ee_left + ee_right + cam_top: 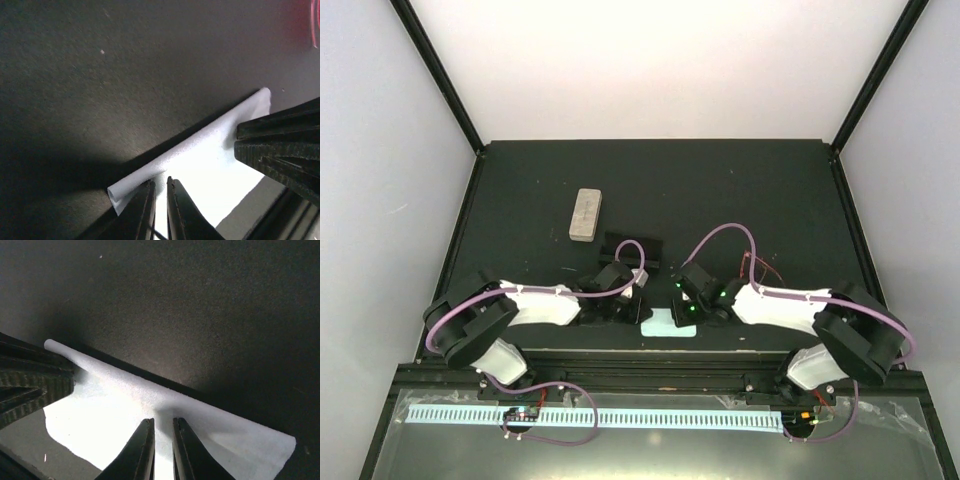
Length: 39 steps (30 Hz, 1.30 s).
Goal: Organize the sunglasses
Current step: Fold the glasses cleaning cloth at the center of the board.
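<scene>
1. Top external view: the dark matte table is the biggest thing, flat, w/ a fine grain in the close-ups.
2. Light blue cloth lies at the near edge, centre, between the two wrists. It is thin and soft, w/ a raised fold ridge running across it in both wrist views.
3. Beige case is an oblong w/ rounded corners, back-left of centre. Long axis runs approx front-to-back, slightly tilted. Looks closed, contents not visible.
4. Black case is an oblong w/ its long axis left-right, just behind the left wrist. Can't tell if it is open, or what's in it.
5. Red sunglasses have a thin wire-like frame. They sit on the table just behind the right forearm, apart from both cases and in neither. Long axis approx left-right, slanted. Partly hidden, so can't tell which way they face.
6. Left gripper: dark fingers nearly together, pinching the cloth at its folded edge.
7. Right gripper: fingers likewise close, pinching the fold ridge opposite the left one.
</scene>
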### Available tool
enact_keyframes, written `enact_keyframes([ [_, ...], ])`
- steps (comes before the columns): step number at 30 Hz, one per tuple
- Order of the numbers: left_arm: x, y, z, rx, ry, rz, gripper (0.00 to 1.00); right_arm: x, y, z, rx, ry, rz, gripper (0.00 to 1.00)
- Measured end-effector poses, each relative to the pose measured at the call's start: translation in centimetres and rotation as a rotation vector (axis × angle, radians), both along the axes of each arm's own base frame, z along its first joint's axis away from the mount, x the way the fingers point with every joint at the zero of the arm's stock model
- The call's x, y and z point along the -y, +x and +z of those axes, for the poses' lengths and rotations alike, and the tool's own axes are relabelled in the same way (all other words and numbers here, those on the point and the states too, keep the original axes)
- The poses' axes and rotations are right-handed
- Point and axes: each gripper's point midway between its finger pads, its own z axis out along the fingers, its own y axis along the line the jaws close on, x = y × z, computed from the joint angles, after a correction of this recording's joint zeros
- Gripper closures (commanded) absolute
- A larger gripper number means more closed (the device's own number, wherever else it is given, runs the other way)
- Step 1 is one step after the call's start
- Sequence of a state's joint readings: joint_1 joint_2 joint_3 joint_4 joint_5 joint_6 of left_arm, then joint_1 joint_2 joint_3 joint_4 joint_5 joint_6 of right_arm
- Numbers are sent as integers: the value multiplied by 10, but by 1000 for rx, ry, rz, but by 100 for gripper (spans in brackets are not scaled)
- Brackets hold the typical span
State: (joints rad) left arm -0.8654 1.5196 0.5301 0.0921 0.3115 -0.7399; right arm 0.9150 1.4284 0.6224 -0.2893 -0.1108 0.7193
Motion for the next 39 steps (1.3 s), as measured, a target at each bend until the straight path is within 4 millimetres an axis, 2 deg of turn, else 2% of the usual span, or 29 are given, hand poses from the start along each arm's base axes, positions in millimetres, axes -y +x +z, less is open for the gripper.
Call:
enact_keyframes([
  [4, -2, 9, -1, 15, 17, 53, 94, 3, 5, -6, 16, -27, -20, 85],
  [7, -4, 11, -1, 25, 29, 81, 93, 8, 12, -6, 53, -55, -55, 79],
  [11, -16, 15, -1, 45, 66, 129, 89, 34, 23, -6, 129, -146, -148, 75],
  [16, -30, 12, 2, 56, 112, 150, 71, 79, 21, -4, 182, -305, -226, 67],
  [19, -37, 8, 9, 64, 127, 151, 62, 89, 17, 7, 213, -342, -230, 57],
  [23, -43, 4, 24, 89, 129, 163, 55, 87, 12, 22, 236, -333, -218, 55],
  [26, -43, -1, 29, 94, 127, 166, 54, 82, 8, 22, 225, -321, -200, 55],
  [29, -38, -8, 26, 78, 131, 157, 55, 76, 2, 17, 200, -314, -172, 55],
  [33, -33, -19, 5, 34, 179, 139, 56, 65, -7, 2, 155, -321, -129, 59],
  [39, -17, -18, 5, 23, 152, 148, 63, 55, -12, -9, 126, -311, -109, 69],
])
